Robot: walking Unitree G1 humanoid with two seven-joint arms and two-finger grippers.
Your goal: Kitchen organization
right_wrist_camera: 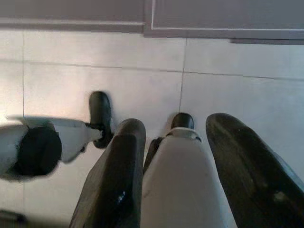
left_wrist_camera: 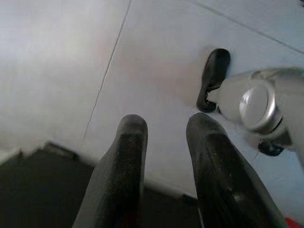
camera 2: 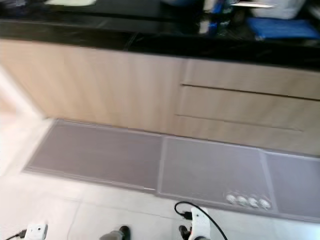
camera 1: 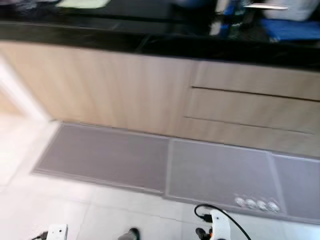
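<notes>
Black countertop (camera 1: 100,30) across frame top, blue cloth (camera 1: 295,29) upper right: likely soft, light; pinch at edge. Left gripper (left_wrist_camera: 164,137) and right gripper (right_wrist_camera: 175,142) parted, empty, over floor (camera 1: 30,200).

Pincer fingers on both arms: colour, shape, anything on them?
Left pincer: two long black fingers, rounded tips, matte and faintly speckled. Right pincer: the same black rounded fingers, slightly glossy. In the head view the right arm has a white housing with a looping black cable; the left arm shows a white block.
</notes>
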